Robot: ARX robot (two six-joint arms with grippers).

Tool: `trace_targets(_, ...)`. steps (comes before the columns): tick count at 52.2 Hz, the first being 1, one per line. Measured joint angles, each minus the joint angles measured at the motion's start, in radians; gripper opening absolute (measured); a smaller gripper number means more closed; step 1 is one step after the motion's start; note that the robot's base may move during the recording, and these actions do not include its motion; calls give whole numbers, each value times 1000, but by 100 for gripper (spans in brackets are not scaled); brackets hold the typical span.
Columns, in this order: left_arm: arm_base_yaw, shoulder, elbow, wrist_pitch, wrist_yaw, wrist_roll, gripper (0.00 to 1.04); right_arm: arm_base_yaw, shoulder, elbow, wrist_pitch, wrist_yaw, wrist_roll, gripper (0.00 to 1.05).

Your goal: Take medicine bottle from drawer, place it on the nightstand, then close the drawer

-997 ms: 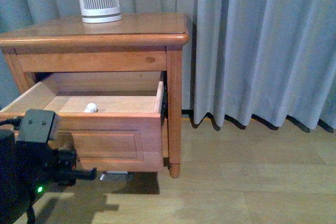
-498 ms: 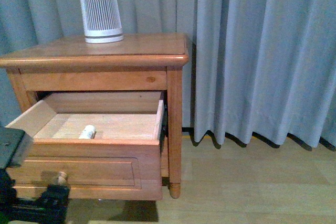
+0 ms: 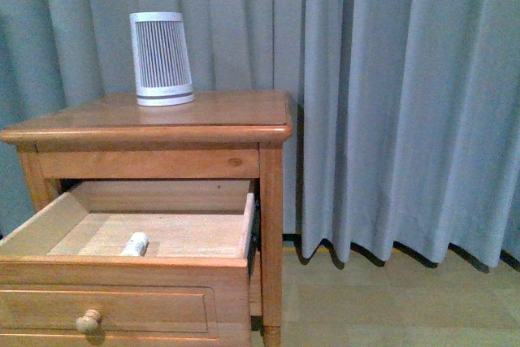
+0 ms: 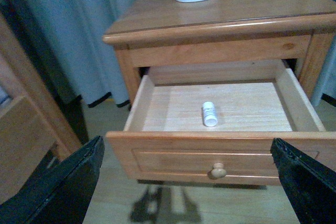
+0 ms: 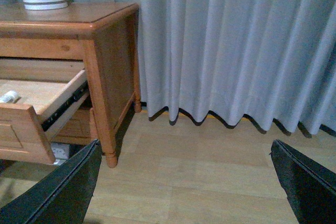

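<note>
Left claw [image 4: 185,141] hangs spread wide, right claw [image 5: 185,142] likewise, and the medicine bottle [image 3: 136,244] lies sideways in the open drawer [image 3: 179,282], 6 o'clock from the ribbed device [image 3: 161,58], probably light, rigid and roll-prone, so pinch across its body.

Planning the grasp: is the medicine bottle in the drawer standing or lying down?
Lying down. The medicine bottle rests on its side on the floor of the open drawer, away from the walls.
</note>
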Motion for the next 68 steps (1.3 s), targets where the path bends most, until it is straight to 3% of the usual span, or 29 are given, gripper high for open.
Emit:
trace_targets(5, -50, -179, -44, -124, -98, -29, 98, 0, 0, 0, 0, 0, 0, 98)
trace_targets(11, -192, -393, -112, -265, -253, -59, 98, 0, 0, 0, 0, 0, 0, 98)
trace_targets(22, -250, -500, -221, -304, -292, -141, 98, 0, 0, 0, 0, 0, 0, 98)
trace_targets(26, -237, -531, -262, -286, -240, -147, 96, 0, 0, 0, 0, 0, 0, 98)
trace_targets(29, -156, -620, -342, -198, -92, -144, 81, 0, 0, 0, 0, 0, 0, 98)
trace_targets(39, -52, -657, -352, -200, 19, -143, 49, 0, 0, 0, 0, 0, 0, 98)
trace_targets(41, 4, -664, -352, -211, 100, -143, 42, 0, 0, 0, 0, 0, 0, 98)
trace_targets(44, 76, -668, -352, -212, 139, -141, 31, 0, 0, 0, 0, 0, 0, 98)
trace_targets(49, 100, -669, -352, -213, 157, -141, 7, 0, 0, 0, 0, 0, 0, 98)
trace_targets(51, 101, -669, -352, -213, 157, -143, 3, 0, 0, 0, 0, 0, 0, 98)
trace_targets(68, 103, -669, -352, -213, 158, -140, 3, 0, 0, 0, 0, 0, 0, 98)
